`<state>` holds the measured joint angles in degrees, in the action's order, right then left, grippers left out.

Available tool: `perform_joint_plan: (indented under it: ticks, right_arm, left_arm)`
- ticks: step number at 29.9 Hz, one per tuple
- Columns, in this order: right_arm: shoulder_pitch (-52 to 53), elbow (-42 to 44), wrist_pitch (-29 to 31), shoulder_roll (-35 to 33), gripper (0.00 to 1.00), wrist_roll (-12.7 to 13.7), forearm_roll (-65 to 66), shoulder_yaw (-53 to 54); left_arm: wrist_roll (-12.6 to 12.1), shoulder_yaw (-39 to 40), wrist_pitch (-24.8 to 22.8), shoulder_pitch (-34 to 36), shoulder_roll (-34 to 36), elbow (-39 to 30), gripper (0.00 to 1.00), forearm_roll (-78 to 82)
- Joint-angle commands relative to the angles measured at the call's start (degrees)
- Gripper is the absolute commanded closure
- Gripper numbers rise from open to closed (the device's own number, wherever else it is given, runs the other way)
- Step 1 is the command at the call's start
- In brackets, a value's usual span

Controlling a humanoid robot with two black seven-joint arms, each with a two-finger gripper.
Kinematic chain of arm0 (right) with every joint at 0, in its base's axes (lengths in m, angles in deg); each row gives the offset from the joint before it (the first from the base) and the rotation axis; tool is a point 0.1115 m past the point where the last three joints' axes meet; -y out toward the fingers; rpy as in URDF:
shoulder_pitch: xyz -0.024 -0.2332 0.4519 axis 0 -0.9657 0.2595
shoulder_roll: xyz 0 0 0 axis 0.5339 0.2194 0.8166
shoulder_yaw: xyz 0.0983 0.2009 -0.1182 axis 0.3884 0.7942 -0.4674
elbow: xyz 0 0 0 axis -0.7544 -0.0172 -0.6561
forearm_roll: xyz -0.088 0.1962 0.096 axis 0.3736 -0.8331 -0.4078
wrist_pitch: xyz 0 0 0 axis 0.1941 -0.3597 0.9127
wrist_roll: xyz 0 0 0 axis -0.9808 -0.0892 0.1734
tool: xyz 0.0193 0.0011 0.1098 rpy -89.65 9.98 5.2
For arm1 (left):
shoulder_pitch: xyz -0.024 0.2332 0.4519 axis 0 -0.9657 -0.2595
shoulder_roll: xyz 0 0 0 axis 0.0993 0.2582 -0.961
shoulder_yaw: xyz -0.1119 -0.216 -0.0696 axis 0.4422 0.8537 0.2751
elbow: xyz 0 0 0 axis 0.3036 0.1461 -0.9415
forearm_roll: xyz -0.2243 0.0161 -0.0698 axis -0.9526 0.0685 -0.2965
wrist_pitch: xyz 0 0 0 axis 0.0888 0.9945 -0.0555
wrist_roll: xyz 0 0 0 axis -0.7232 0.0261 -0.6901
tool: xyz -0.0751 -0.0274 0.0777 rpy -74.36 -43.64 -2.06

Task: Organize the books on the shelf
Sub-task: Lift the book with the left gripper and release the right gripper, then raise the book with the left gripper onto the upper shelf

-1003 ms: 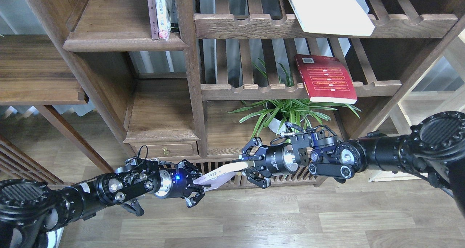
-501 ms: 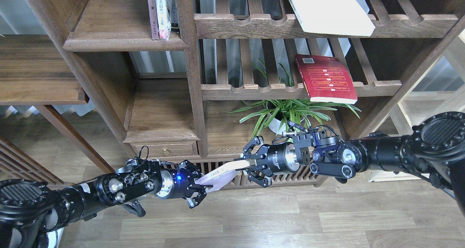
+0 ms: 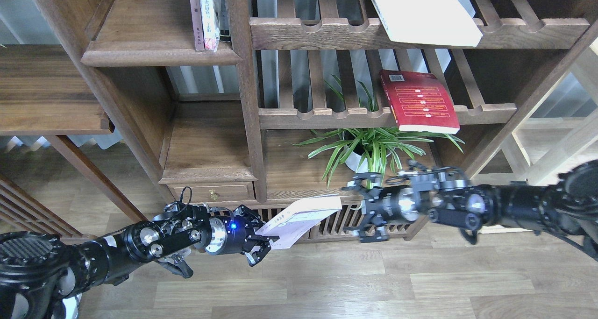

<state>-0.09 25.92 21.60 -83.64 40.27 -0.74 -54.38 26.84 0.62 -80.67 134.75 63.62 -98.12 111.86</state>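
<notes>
My left gripper (image 3: pixel 259 237) is shut on the near corner of a thin pale lavender-white book (image 3: pixel 303 215), holding it low in front of the bookcase. My right gripper (image 3: pixel 359 213) is open and empty, just right of the book's far edge and apart from it. A red book with yellow bands (image 3: pixel 419 102) lies on the middle slatted rack. A white book (image 3: pixel 420 13) lies on the top slatted rack. A few slim upright books (image 3: pixel 205 15) stand at the right end of the solid dark-brown shelf (image 3: pixel 154 56) at the upper left.
A potted green plant (image 3: pixel 369 146) stands on the lower board behind my right gripper. A small drawer (image 3: pixel 210 193) sits under a lower compartment. A low slatted rail (image 3: pixel 327 225) runs behind the held book. Wooden floor lies below both arms.
My right gripper has let go of the pale book and drawn back to the right. My left gripper now holds the book alone, and its cover has turned more face-up.
</notes>
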Motion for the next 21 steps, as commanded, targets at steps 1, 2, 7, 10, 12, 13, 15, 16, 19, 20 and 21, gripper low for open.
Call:
perform_joint_plan:
  ticks: [1, 2, 7, 10, 12, 13, 15, 16, 19, 20, 21]
  right_arm:
    - [-3.14, 2.78, 0.73, -3.52, 0.00, 0.00, -0.04, 0.73]
    - [-4.02, 2.96, 0.73, -4.58, 0.00, 0.00, -0.04, 1.34]
    - [-9.64, 4.45, 0.73, -11.78, 0.00, 0.00, -0.04, 5.03]
    - [-13.07, 5.42, 0.73, -15.74, 0.00, 0.00, -0.04, 7.58]
    - [-14.83, 5.51, 0.73, -18.90, 0.00, 0.00, -0.04, 9.08]
    - [-15.54, 5.51, 0.73, -20.31, 0.00, 0.00, -0.04, 9.69]
    - [-17.03, 5.68, 0.73, -23.03, 0.00, 0.00, -0.12, 10.92]
    - [-17.99, 5.86, 0.73, -24.44, 0.00, 0.00, -0.21, 11.54]
    - [-20.37, 6.65, 0.73, -26.90, 0.00, 0.00, -1.00, 12.94]
    - [-21.42, 7.17, 0.64, -27.61, 0.00, 0.00, -1.44, 13.38]
    - [-22.21, 7.61, 0.38, -27.88, 0.00, 0.00, -1.88, 13.65]
  left_arm:
    - [-3.37, 0.15, -0.46, -0.88, 0.00, -0.04, 0.99, -2.92]
    - [-4.51, 0.15, -0.46, -1.06, 0.00, -0.04, 0.98, -3.71]
    - [-6.90, 0.41, -0.11, -0.71, 0.00, -2.50, 0.98, -5.30]
    - [-7.07, 2.42, -0.28, -0.35, 0.00, -3.99, 0.98, -5.30]
    - [-8.03, 3.75, -0.29, -0.18, 0.00, -5.49, 0.98, -5.30]
    - [-8.47, 4.01, -0.29, 0.00, 0.00, -6.19, 0.98, -5.30]
    - [-8.83, 4.28, -0.37, 0.52, 0.00, -8.03, 0.98, -5.30]
    - [-8.74, 4.71, -0.37, 0.79, 0.00, -9.61, 0.98, -5.30]
    - [-8.74, 6.91, -0.37, 0.88, 3.94, -14.70, 0.97, -5.22]
    - [-8.83, 7.87, -0.29, 0.96, 5.95, -17.07, 0.97, -5.13]
    - [-8.92, 8.67, -0.11, 1.31, 7.54, -18.92, 0.97, -5.04]
